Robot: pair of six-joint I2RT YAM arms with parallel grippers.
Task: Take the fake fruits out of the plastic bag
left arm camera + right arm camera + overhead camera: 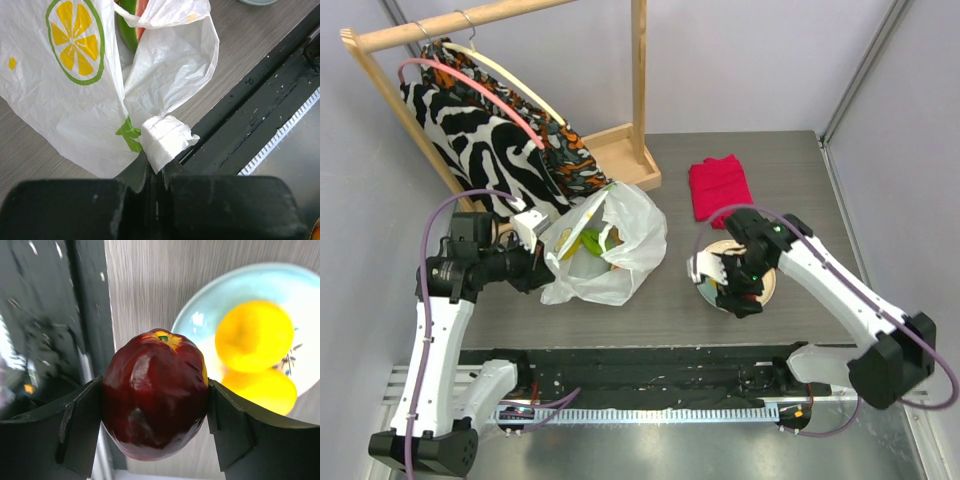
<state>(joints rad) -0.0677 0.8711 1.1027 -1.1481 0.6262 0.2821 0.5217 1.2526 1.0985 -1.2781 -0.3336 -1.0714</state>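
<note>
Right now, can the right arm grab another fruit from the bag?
Probably not yet. The right gripper is full with the dark red apple, by the plate. The plastic bag itself gapes open.

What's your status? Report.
Left gripper shut on plastic bag. Right gripper holds apple by plate, two lemons there. More fruits in bag. Nothing blocking.

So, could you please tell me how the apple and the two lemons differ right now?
The apple is dark red; the lemons are bright yellow. The apple is clamped in the right end effector, while the lemons lie side by side on the pale blue plate. Both are glossy fake fruits already outside the plastic bag.
</note>
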